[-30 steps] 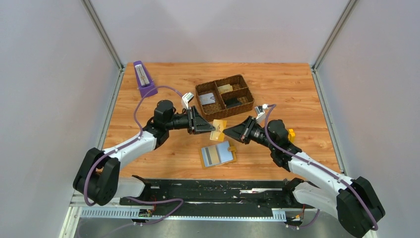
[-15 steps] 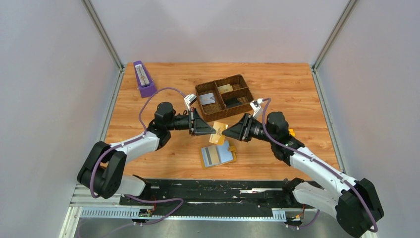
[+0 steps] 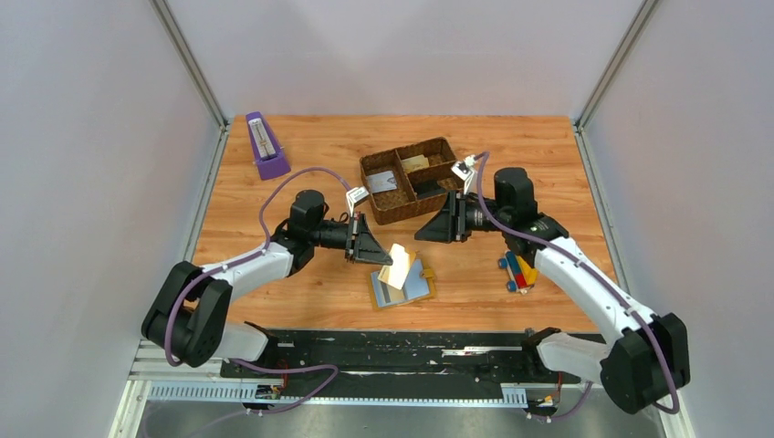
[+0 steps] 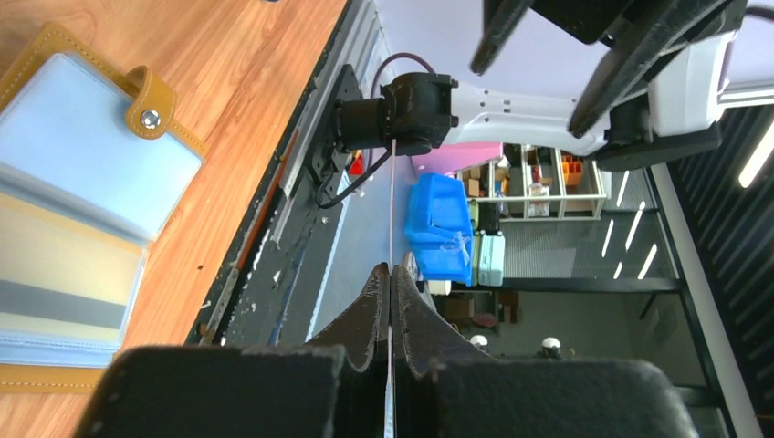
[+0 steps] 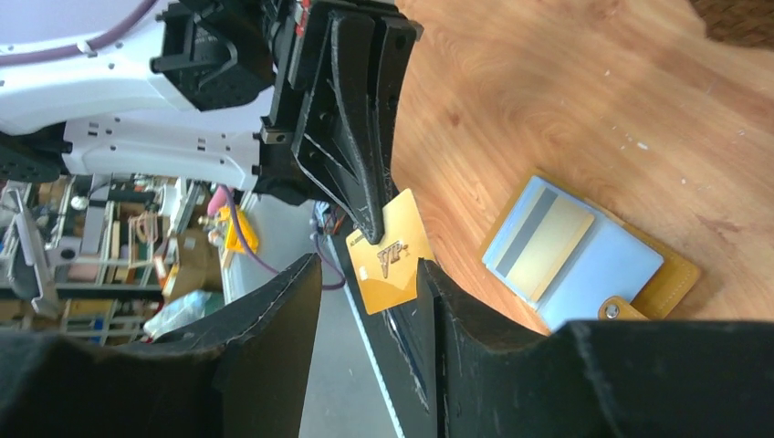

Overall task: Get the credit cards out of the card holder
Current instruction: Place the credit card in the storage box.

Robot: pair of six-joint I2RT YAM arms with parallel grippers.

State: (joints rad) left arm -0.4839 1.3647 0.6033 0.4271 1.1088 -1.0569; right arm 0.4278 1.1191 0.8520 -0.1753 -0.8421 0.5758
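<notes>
left gripper (image 3: 381,258): jaws clamped on gold card (image 3: 398,265), near open card holder (image 3: 418,285) on table (image 3: 548,164) | right gripper (image 3: 424,229): jaws apart, near brown tray (image 3: 392,215)

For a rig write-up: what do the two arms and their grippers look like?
The left arm and right arm have white link shells between bulky black joint housings. A purple cable runs along each, and a small white block sits at each wrist. The left gripper and right gripper are black, with two flat tapering fingers. I see no readable markings.
</notes>
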